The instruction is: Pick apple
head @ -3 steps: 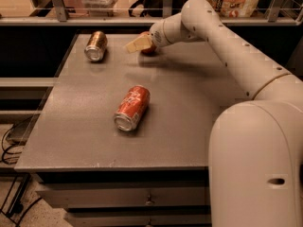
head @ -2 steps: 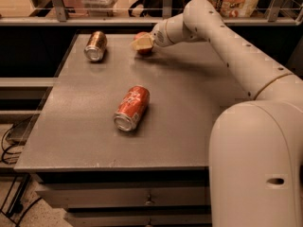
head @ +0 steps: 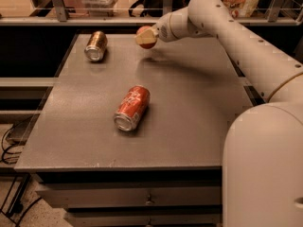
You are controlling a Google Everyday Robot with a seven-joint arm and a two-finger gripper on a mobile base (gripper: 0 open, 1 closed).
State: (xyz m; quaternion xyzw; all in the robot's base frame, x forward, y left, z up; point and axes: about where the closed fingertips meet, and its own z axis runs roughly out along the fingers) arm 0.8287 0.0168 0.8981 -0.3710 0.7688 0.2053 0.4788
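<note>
The small red apple point(head: 146, 35) is held in my gripper point(head: 145, 37) above the far middle of the grey table point(head: 189, 103). The gripper's pale fingers point(head: 143, 38) close around the apple and hide part of it. The apple is lifted off the surface, and its shadow falls on the table below and to the right. My white arm reaches in from the right foreground across the table's far right side.
A red soda can point(head: 132, 108) lies on its side at the table's middle. A gold-brown can point(head: 95, 46) lies on its side at the far left. A shelf rail with boxes runs behind the table. Drawers sit under the front edge.
The gripper has risen from the table surface with the apple in it; the apple now hangs above the table. Both cans have stayed in place.
</note>
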